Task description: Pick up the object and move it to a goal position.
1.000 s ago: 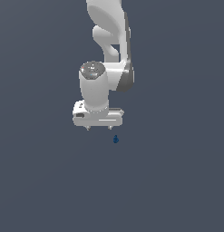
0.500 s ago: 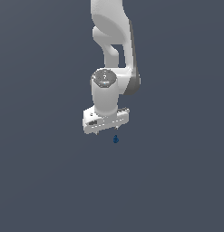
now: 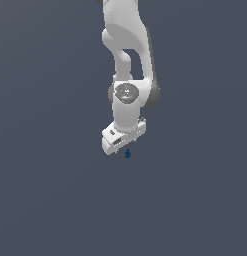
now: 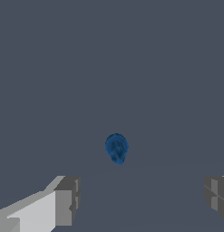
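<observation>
The object (image 3: pixel 127 154) is a tiny dark blue rounded lump on the grey floor, just below the white gripper (image 3: pixel 126 145) in the exterior view. In the wrist view the object (image 4: pixel 116 148) lies ahead of the gripper (image 4: pixel 140 199), between the lines of the two grey fingertips (image 4: pixel 68 199), not touching either. The jaws stand wide apart and hold nothing. The gripper's fingers are mostly hidden behind the white hand in the exterior view.
The white arm (image 3: pixel 126 60) reaches down from the top of the exterior view. The floor (image 3: pixel 45 200) is a plain dark grey surface. No goal marker shows.
The gripper has swung toward the exterior view's right and turned about its axis, and now sits just short of the object. The object has not moved.
</observation>
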